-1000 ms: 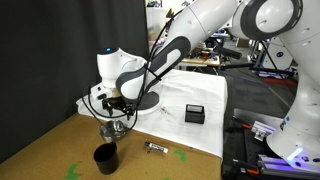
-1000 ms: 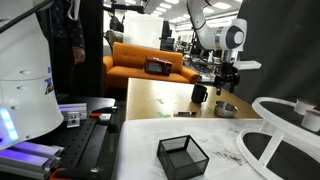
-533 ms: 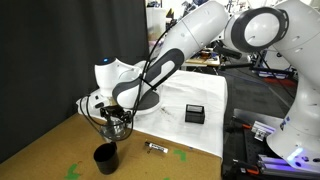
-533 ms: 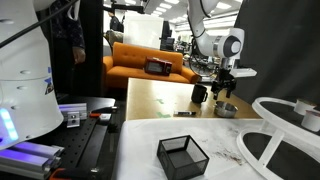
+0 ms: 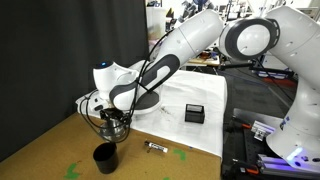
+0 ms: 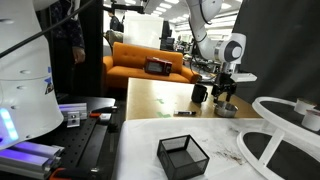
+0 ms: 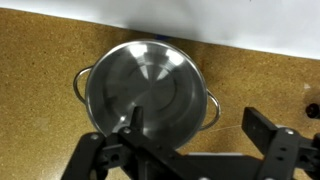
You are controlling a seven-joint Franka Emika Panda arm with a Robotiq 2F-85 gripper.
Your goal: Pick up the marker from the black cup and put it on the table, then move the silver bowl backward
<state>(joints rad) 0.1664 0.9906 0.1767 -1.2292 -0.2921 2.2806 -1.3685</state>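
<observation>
Currently positioning the end effector [image 5: 114, 122] over the silver bowl [image 7: 150, 85]

Nearest the camera in an exterior view, the black cup [image 5: 105, 157] is standing upright on the surface [image 5: 55, 150]. The marker [image 5: 157, 148] is lying flat on the bare wood just beside the edge of the white cloth [image 5: 205, 130], well apart from the cup. With the marker lying outside the cup, the first step is judged complete, so the bowl is now the working target.

Behind the cup, the end effector is hanging directly above the silver bowl with its jaws spread fully wide and gripping nothing. In the wrist view, one finger [image 7: 133, 125] is sitting over the bowl's interior while the opposite finger [image 7: 262, 128] is sitting outside the rim. This straddle is probably being set up so that closing pinches the bowl wall. Whether the tips are touching metal cannot be told.

Farther back, the cloth is carrying a black square box [image 5: 194, 113] and a round stack [image 5: 145, 100], which may be limiting the room for a backward move.
</observation>
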